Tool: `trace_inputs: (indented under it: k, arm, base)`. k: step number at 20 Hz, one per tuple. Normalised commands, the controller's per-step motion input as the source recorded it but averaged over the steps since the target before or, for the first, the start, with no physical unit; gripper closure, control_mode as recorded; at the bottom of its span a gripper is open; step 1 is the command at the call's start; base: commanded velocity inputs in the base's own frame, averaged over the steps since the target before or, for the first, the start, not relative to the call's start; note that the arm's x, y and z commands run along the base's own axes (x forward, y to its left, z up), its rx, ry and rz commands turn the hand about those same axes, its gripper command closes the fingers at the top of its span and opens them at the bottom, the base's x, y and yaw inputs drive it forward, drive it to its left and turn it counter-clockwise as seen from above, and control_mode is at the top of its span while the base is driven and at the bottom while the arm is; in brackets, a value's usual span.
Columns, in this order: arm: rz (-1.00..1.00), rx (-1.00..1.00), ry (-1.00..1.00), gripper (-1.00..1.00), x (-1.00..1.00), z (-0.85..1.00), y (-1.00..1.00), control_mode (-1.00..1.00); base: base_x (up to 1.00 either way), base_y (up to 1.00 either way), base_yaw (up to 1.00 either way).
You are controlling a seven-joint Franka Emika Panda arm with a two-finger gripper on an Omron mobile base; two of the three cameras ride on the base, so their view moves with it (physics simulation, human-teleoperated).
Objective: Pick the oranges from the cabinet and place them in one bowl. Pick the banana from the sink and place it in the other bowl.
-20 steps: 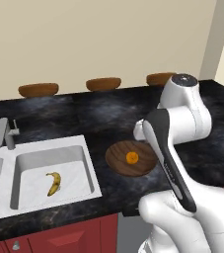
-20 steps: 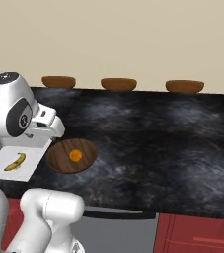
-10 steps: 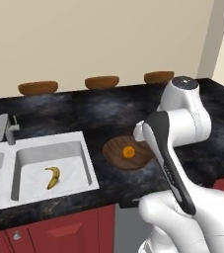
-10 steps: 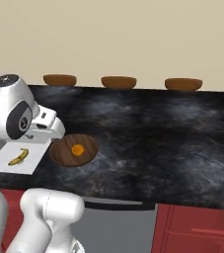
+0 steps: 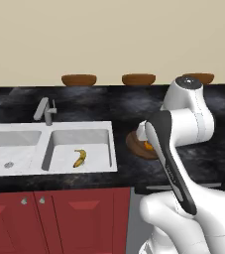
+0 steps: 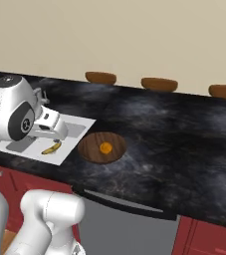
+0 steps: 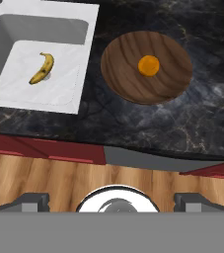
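Glossy white rounded arm [image 5: 183, 124] with dark grey joint bands, grey end cap, bulbous white base [image 6: 45, 219].

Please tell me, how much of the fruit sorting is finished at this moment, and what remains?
Done: one orange lies in the wooden bowl on the dark counter.
In hand: nothing. The gripper is open, its fingers apart, looking down at the bowl and the sink.
Left: the banana lies in the sink basin. A second orange and the cream bowl are not to be seen here.
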Motion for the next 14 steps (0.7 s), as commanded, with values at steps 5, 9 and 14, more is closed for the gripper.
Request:
trace_inputs:
  k: [5, 9, 14]
  arm:
    - [0.0, 0.0, 0.0, -1.0, 0.0, 0.0, 0.0, 1.0]
    - [0.0, 0.0, 0.0, -1.0, 0.0, 0.0, 0.0, 1.0]
    - [0.0, 0.0, 0.0, -1.0, 0.0, 0.0, 0.0, 1.0]
  base:
    - [0.0, 0.03, 0.5]
    - [0.0, 0.07, 0.5]
    - [-0.01, 0.11, 0.5]
